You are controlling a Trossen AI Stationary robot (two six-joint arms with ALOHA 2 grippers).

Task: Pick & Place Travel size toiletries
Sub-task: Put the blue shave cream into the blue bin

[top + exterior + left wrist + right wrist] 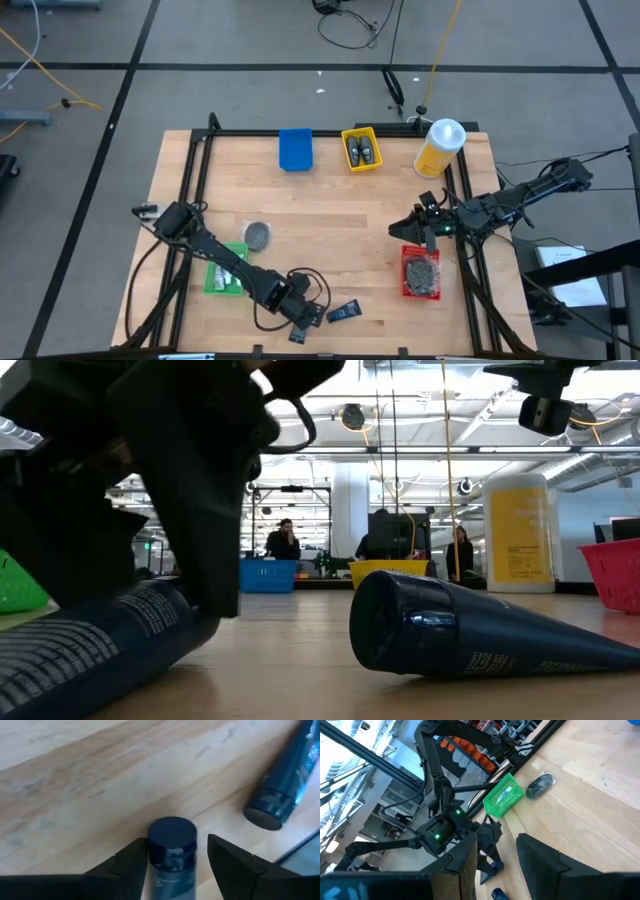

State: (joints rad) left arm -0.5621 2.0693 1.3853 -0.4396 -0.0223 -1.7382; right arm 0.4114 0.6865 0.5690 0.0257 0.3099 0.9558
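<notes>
- Dark blue tube (170, 852) lies on the table (330, 215) near its lower edge in the high view, between the spread fingers (232, 865) of the left end effector (305, 322), which straddle it without pinching.
- Second dark blue tube (343, 312) lies just right of it.
- Right end effector (408, 230) hangs above the red tray (421, 272) at right, empty, fingers apart.
- Green tray (222, 272) sits lower left, a grey disc (257, 235) just above it.
</notes>
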